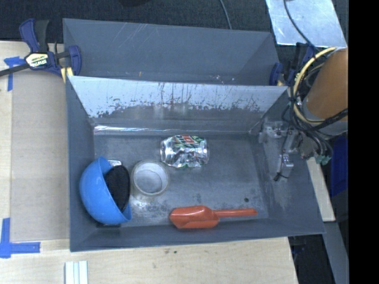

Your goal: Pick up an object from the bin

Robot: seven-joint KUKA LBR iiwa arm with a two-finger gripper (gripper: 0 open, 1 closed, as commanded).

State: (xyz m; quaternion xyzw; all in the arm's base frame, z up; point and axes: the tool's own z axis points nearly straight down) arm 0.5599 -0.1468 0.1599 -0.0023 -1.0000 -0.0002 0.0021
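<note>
You see the gripper (282,169) at the bin's (177,52) right wall; whether it is wide or narrow cannot be told. Count one crushed can (185,151) at centre, one clear cup (149,178), one blue bowl (98,194) at left, and one orange scoop (204,216) along the front.

Left of bin (177,52): blue bowl (93,197) tipped on its side, black object (118,185) inside. Clear round cup (149,178) just beside. Crushed can (185,151) behind. Orange scoop (204,216) in front.
</note>
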